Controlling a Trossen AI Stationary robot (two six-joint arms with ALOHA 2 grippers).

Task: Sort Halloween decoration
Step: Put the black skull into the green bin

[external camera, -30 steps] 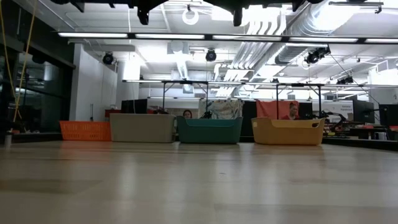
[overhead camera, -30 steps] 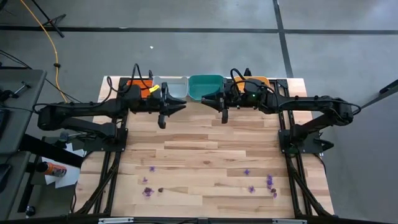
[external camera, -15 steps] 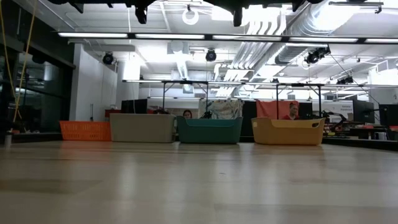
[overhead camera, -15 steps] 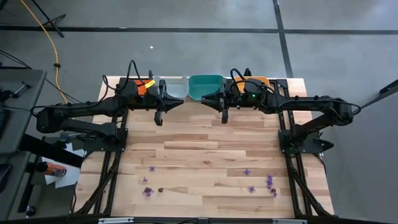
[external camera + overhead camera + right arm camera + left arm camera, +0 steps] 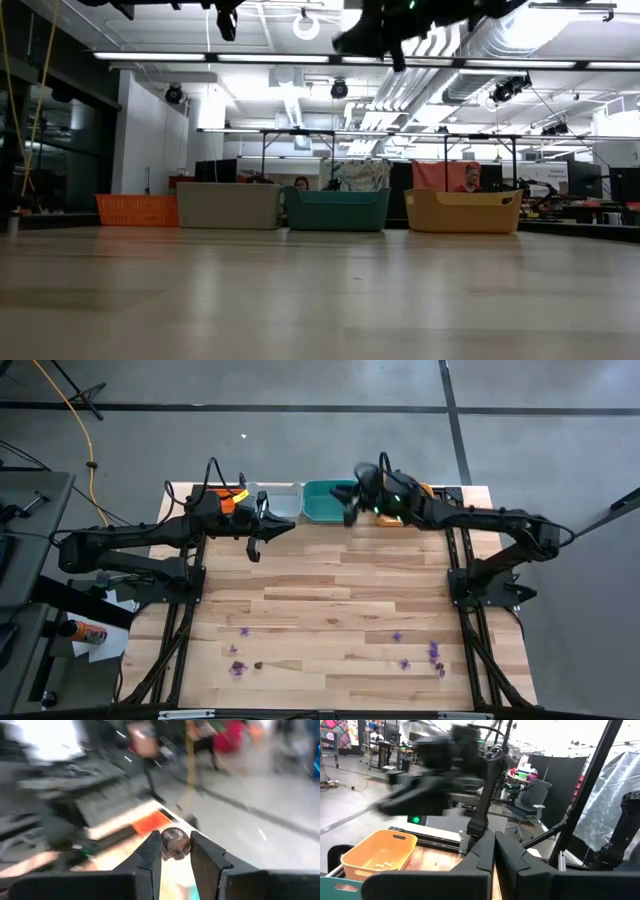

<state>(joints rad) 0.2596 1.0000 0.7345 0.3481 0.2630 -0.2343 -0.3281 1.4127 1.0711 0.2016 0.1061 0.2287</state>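
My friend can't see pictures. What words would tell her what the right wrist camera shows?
The right gripper pinches a small dark, round trinket between its two dark fingers. Everything behind it is a blur, with an orange patch just past the fingers.

— What's different from a second ago?
— The right gripper (image 5: 350,508) has swung from the boards toward twelve o'clock, over the teal tray (image 5: 328,501) (blurred in the low view).
— And the left?
— The left gripper (image 5: 254,546) has barely moved, and its fingers (image 5: 485,851) have closed together.
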